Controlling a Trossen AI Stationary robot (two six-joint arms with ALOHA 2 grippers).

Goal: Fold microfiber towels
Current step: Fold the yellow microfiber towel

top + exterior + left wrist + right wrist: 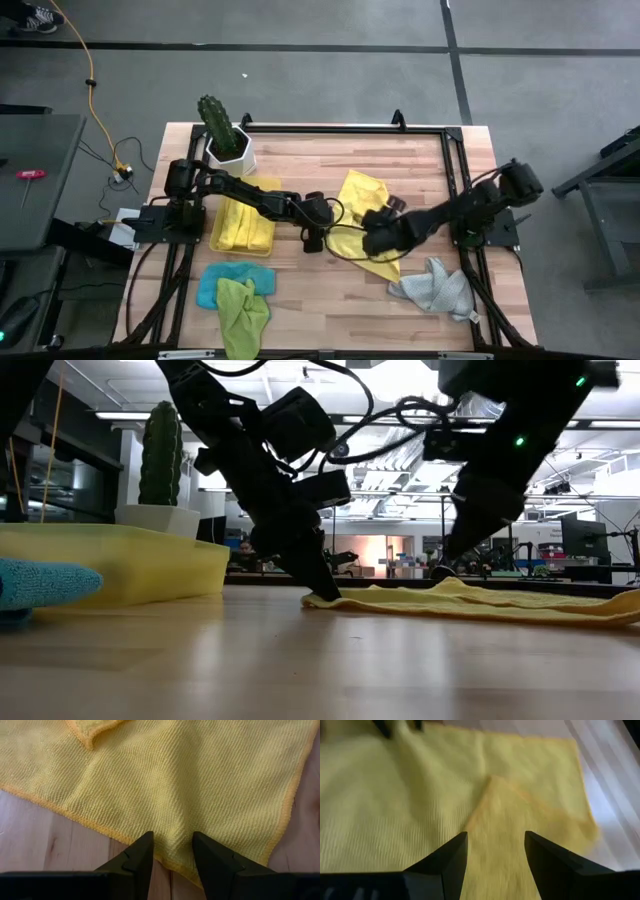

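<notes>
- Two grippers meet over the yellow towel (362, 215) at the centre of the frame, lying mostly flat on the surface (330, 290) with one corner turned over.
- Left gripper (171, 851) has its jaws pinching the towel's near hem; right gripper (496, 851) hangs over the turned corner, jaws apart and holding nothing.
- Risk: the thin hem may slip out of the left pinch, or a lift may drag the whole cloth and undo the fold.
- Room: bare wood lies below centre; the yellow tray (242, 225) sits close at left and the grey towel (437, 285) at lower right.
</notes>
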